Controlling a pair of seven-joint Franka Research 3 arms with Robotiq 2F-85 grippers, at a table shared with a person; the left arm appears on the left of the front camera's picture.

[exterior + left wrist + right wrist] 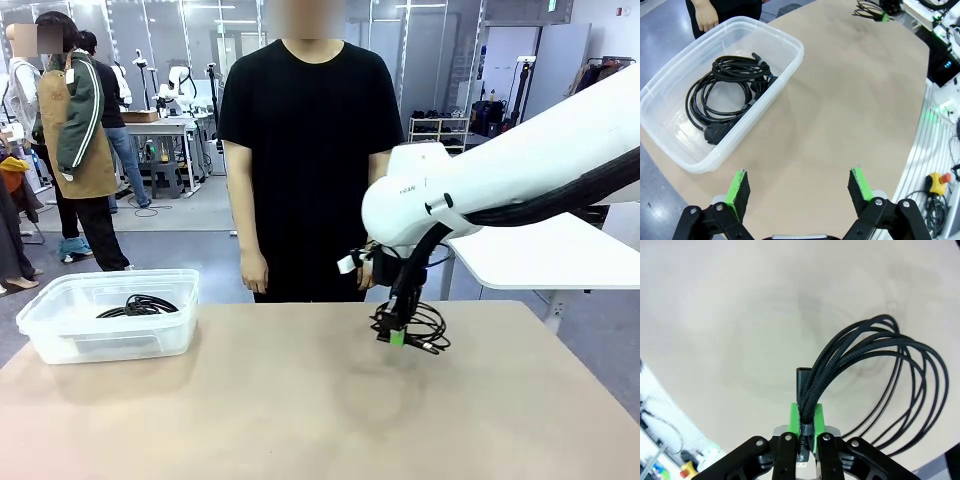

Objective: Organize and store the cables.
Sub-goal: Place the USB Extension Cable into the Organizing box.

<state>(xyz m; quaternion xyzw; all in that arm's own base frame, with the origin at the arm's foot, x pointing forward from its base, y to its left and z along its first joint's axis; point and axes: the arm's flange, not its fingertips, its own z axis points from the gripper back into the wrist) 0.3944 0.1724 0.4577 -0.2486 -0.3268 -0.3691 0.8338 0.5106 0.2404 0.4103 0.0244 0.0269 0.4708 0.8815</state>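
Right gripper [805, 427]: green pads clenched on a bundled black braided cable coil [880, 375], held above the tan tabletop [300, 400] before the person.
Left gripper [799, 192]: fingers spread wide, grasping nothing.
Clear plastic bin [785, 42]: contains coiled black cables [725, 90].

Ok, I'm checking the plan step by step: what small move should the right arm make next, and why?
Probably lower. The right end effector is shut on the coiled cable, whose loops hang above the table. Lowering it would let it be laid on the table; other cables already lie in the clear bin.
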